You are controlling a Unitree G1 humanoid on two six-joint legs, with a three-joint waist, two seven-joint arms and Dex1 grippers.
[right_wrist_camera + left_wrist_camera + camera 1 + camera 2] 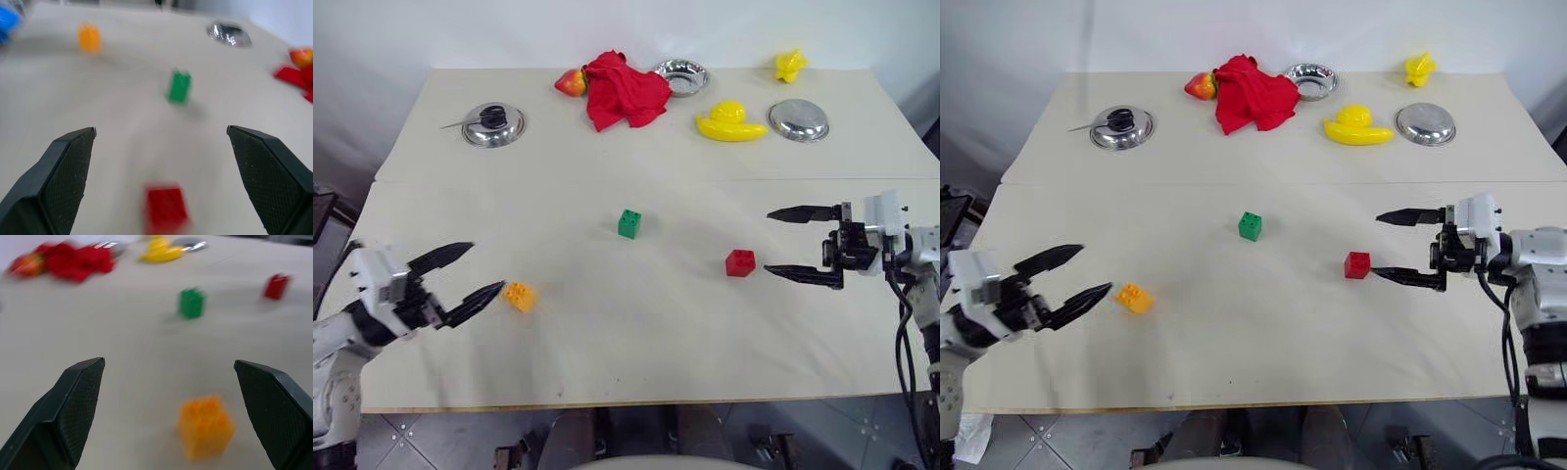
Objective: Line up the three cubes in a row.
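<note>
Nearest the robot, at the front left of the pale worktop, the left hand hangs low with its two black fingers spread wide apart and nothing between them; the orange-yellow cube sits on the worktop just beside the tip of its lower finger, not gripped. The left wrist view shows that same cube lying ahead of the gap between the fingers, nearer one of them. Over on the right side, a little farther in, the right hand points toward the left with its fingers likewise wide apart and empty; the red cube rests just beside the tip of its lower finger, free of both. Farther in and near the middle of the worktop stands the green cube, well apart from the other two, so the three cubes form a shallow, uneven spread and not a straight row. At the far end lie the other things: a steel dish with black-handled scissors on it on the left, a red cloth with a small red-and-yellow fruit touching its left edge, a steel bowl behind it, a yellow banana with a round yellow fruit against it, a second steel dish, and a small yellow toy at the far right corner.
</note>
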